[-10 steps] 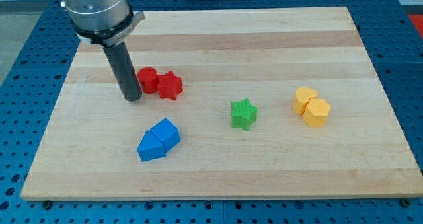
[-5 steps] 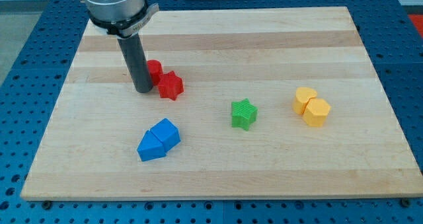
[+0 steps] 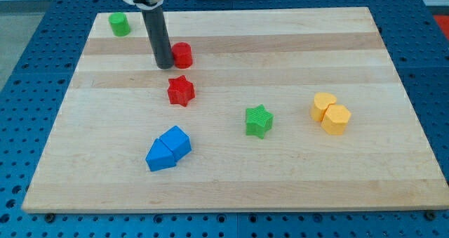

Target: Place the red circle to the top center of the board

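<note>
Two red blocks [image 3: 182,55], two green [image 3: 258,121], two yellow [image 3: 330,113], apparently two blue [image 3: 168,148].

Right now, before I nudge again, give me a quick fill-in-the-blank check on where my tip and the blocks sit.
1. My tip sits just to the view's ____ of the red circle.
2. The red star lies toward the view's ____ from the red circle.
3. The block near the board's top-left corner is ____.
4. The two ____ blocks touch each other near the view's right.

Missing words: left; bottom; green; yellow

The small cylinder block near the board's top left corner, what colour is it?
Green. The small cylinder shows plainly in the camera view, the only view.
</note>
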You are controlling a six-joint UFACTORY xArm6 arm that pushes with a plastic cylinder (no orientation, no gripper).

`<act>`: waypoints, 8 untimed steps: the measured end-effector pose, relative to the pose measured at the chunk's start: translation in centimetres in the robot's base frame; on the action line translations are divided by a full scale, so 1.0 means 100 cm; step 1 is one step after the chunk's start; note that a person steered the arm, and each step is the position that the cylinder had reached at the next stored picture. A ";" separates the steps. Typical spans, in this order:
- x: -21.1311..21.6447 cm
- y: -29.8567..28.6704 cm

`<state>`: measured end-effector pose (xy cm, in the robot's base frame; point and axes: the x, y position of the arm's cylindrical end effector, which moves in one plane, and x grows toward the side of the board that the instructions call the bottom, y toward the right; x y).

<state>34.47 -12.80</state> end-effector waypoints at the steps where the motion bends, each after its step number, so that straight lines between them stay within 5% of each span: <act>1: -0.013 0.008; 8: -0.016 0.080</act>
<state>32.87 -4.75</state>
